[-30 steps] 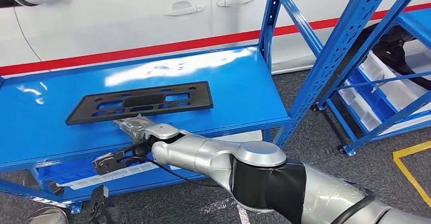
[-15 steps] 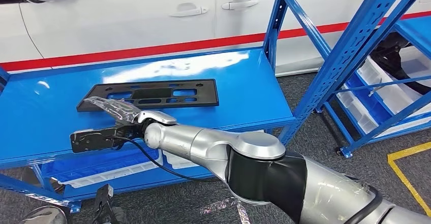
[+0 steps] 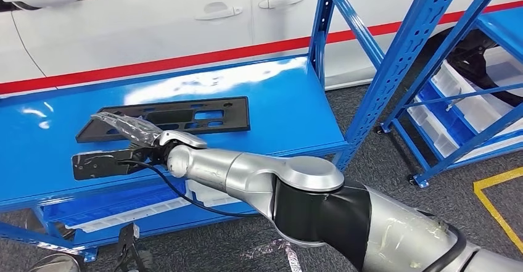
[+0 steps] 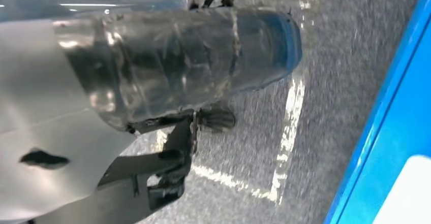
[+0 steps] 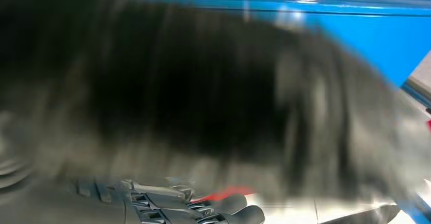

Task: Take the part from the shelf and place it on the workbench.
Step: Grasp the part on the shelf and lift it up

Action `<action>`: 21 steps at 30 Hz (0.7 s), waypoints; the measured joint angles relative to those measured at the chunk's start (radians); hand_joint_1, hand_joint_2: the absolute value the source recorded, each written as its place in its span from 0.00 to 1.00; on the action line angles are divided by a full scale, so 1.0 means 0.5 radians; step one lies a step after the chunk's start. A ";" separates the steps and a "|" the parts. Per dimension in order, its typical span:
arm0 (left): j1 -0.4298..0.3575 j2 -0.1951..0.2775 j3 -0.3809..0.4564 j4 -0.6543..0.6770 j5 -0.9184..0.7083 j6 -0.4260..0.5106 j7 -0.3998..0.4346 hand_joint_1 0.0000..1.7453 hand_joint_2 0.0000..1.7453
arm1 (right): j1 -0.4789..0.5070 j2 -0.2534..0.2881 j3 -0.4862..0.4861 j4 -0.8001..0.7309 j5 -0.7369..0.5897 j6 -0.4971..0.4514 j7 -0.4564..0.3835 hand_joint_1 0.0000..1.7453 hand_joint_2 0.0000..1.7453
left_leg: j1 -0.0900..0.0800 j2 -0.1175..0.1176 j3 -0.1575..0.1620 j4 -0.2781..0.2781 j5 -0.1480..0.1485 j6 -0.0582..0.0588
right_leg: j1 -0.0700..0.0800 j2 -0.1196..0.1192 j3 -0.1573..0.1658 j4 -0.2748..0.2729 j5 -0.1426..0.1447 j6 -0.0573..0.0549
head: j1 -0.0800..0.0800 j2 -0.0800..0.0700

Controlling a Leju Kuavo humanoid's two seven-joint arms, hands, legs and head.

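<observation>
The right hand (image 3: 132, 133) reaches over the blue counter (image 3: 277, 108) with its fingers stretched out flat and apart, a clear wrap over them, gripping nothing. Its fingertips lie over the near edge of the part (image 3: 169, 116), a flat black plate with cut-out slots that lies on the counter just beyond the hand; whether they touch it cannot be told. Under the wrist sits a black camera block (image 3: 98, 164) with a cable running back along the silver arm (image 3: 247, 173).

In the right wrist view a blurred black mass, likely the hand's own wrapped thumb, lies close in front of the dark fingers (image 5: 203, 211).

Beyond the counter stands a white car (image 3: 154, 25) with a red stripe. Well to the hand's right stand blue shelf posts (image 3: 413, 56) and white bins (image 3: 475, 108).

No brand, label or writing can be read.

The left wrist view shows grey floor (image 4: 335, 71) with white lines; the left hand's state cannot be told.
</observation>
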 joint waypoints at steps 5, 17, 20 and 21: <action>0.000 -0.014 0.000 0.000 0.006 0.031 0.000 0.00 0.00 | 0.000 0.001 0.008 0.000 0.012 -0.069 -0.017 0.00 0.00 | -0.027 -0.005 0.173 -0.358 0.099 0.034 | 0.005 0.002 -0.007 -0.014 0.011 0.027 | 0.000 0.000; -0.002 -0.037 -0.020 0.003 0.035 0.011 0.005 0.00 0.00 | 0.014 -0.008 0.031 0.012 0.003 -0.089 -0.024 0.00 0.00 | -0.004 -0.001 0.183 -0.349 0.090 0.058 | -0.020 -0.013 -0.072 0.160 -0.047 0.091 | 0.002 0.000; -0.006 -0.037 -0.021 0.007 0.040 0.004 0.017 0.00 0.00 | 0.014 -0.005 0.034 0.017 0.003 -0.075 -0.023 0.00 0.00 | -0.009 -0.003 0.159 -0.314 0.073 0.030 | -0.010 -0.007 -0.012 0.038 -0.041 0.061 | 0.001 0.000; -0.006 -0.037 -0.021 0.008 0.041 0.002 0.020 0.00 0.00 | 0.016 -0.006 0.036 0.020 0.003 -0.072 -0.023 0.00 0.00 | -0.006 -0.002 0.157 -0.317 0.072 0.024 | -0.011 -0.006 -0.015 0.041 -0.039 0.047 | 0.001 0.000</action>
